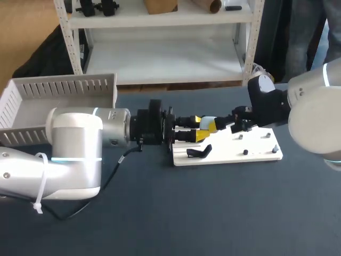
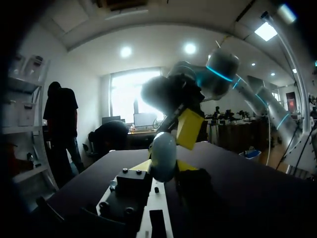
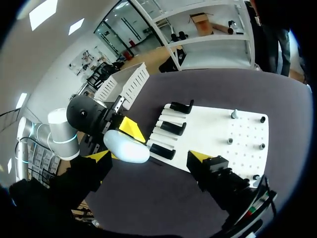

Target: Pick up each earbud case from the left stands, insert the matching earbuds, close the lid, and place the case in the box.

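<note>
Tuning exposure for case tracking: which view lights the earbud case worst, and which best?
Left wrist view, worst: strong backlight from the room leaves the earbud case dim; right wrist view, best: evenly lit, pale against the dark table; head view: little of it shows.

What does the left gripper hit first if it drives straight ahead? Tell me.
The right gripper: it faces the left gripper head-on, just beyond the earbud case held between the left's fingers. Nothing else shows between them, though depth is hard to judge.

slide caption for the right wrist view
Left end effector holds a white earbud case inside the open right end effector, beside the stand board.
</note>
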You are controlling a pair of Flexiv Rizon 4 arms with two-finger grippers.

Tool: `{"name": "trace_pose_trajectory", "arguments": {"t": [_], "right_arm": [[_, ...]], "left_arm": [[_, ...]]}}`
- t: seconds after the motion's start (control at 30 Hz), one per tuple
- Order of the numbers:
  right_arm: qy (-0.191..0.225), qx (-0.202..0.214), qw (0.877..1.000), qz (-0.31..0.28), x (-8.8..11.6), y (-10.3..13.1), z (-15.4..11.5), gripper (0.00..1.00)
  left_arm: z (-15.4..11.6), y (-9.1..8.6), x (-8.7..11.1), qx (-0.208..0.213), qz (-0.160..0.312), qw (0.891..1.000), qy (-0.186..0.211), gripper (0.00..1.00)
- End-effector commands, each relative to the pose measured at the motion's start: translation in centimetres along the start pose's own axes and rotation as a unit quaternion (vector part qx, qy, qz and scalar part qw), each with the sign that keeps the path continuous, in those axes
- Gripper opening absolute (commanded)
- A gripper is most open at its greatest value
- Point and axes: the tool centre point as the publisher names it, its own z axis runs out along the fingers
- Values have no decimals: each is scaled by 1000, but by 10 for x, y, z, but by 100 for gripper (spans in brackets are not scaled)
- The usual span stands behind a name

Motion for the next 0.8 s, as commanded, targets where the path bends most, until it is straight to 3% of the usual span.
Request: {"name": "trace_pose_trajectory", "arguments": {"t": [0.03,0.47,0.8], "right_arm": [[-3,4,1000,-3,-3,2,-1,100],[-15,11,1000,-15,-20,8,-10,100],[-5,9,1000,-20,-3,11,-16,100]], "left_arm": [[0,0,1,0,1,1000,-1,0],[0,0,1,0,1,1000,-1,0],[0,0,1,0,1,1000,-1,0]]}}
